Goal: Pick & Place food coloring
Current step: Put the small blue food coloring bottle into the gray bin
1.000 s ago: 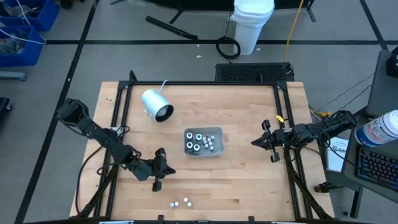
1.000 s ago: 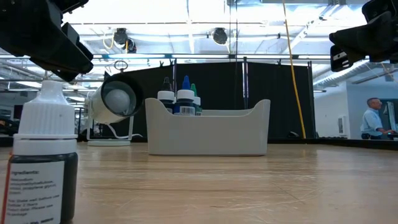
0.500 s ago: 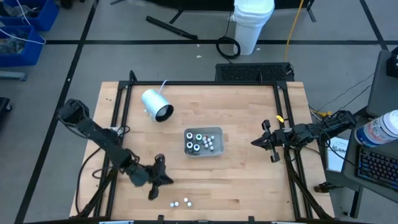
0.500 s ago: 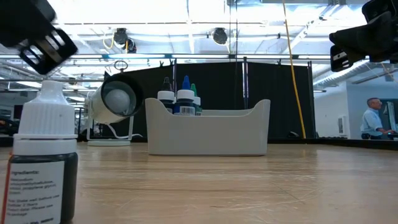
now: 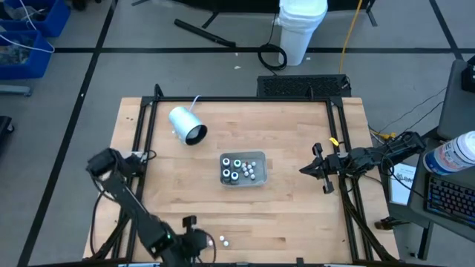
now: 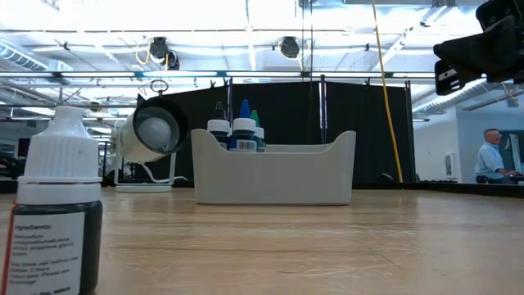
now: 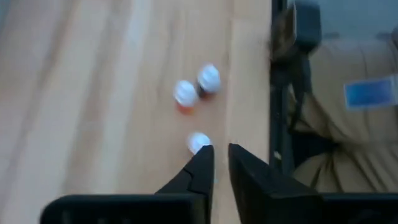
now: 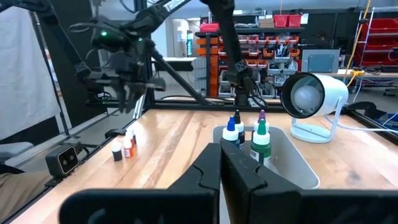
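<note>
Left pincer (image 7: 221, 162) sits at the tabletop's (image 5: 297, 222) front edge, fingers slightly parted, nothing between them; hard to make out from above. Three loose food coloring bottles (image 7: 198, 87) stand on the wood by that edge, the nearest just beyond the fingertips, partly hidden. More bottles sit in the tray (image 5: 257, 156) mid-tabletop. Right pincer (image 5: 306, 169) closed, empty, near the right edge.
</note>
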Robot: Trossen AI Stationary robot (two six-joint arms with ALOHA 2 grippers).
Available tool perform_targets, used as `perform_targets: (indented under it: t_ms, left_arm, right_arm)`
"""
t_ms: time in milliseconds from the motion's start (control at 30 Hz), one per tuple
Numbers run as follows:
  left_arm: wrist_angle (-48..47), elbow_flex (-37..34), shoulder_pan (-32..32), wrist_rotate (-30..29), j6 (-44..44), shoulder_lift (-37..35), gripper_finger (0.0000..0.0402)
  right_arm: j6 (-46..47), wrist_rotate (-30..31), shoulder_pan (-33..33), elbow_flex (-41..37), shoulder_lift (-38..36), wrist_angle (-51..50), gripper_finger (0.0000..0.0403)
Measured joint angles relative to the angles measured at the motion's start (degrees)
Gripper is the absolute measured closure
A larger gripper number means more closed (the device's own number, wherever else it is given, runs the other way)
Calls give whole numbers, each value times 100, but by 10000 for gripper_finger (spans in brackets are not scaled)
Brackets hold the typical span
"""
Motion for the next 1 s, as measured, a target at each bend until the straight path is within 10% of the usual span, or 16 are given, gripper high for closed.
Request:
perform_targets:
  t_ms: [533,1000]
  left_arm:
    - [-406,330,27,326,-746,396,135]
    - [-282,-36,20,373,-418,393,127]
  right_arm:
    - [-439,0,-2,-2,0,142,403]
    - [-525,0,-2,-1,0,232,403]
